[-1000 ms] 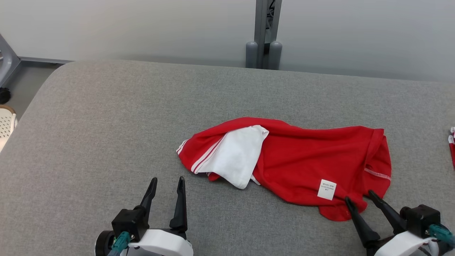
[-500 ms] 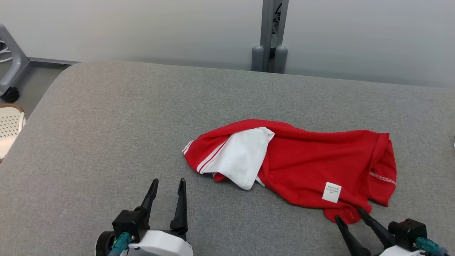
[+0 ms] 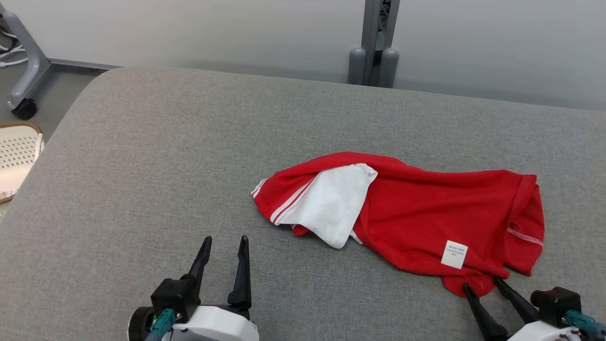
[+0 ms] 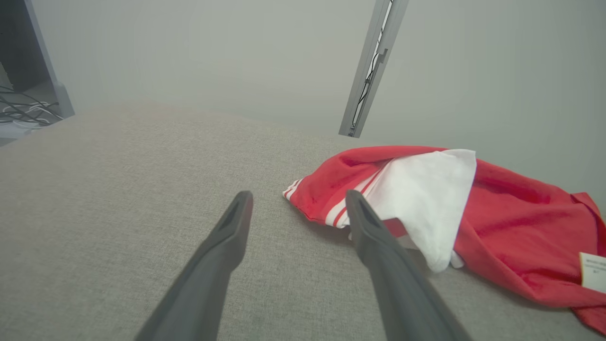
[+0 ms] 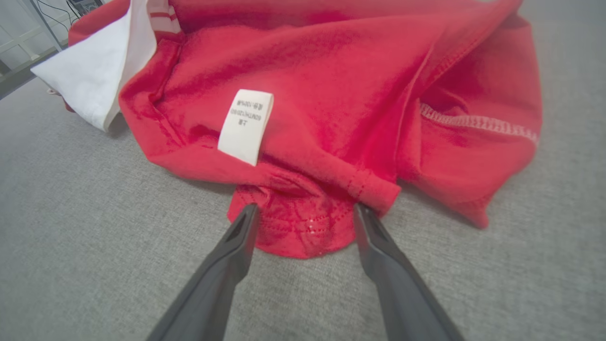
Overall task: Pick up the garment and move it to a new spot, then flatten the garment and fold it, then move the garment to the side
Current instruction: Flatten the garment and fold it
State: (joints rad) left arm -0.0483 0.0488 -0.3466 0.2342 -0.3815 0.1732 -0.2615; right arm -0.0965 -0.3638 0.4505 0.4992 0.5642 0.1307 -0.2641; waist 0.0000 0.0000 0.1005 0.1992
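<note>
The garment (image 3: 416, 218) is red with a white panel, white stripes and a small white care label, and it lies crumpled on the right half of the grey table (image 3: 165, 156). Open and empty, my left gripper (image 3: 224, 241) stands on the near side, short of the garment's striped left end (image 4: 331, 199). My right gripper (image 3: 482, 282) is open too, its fingertips on either side of the garment's near red corner (image 5: 303, 227), not closed on it.
A grey post (image 3: 374, 42) rises behind the table's far edge. A white perforated basket (image 3: 16, 156) sits off the table's left edge, and a wheeled frame leg (image 3: 23, 66) stands on the floor at the far left.
The camera has turned left, so the whole scene slid right in the picture. My right gripper has lowered a little at the garment's near corner. The left gripper is unchanged.
</note>
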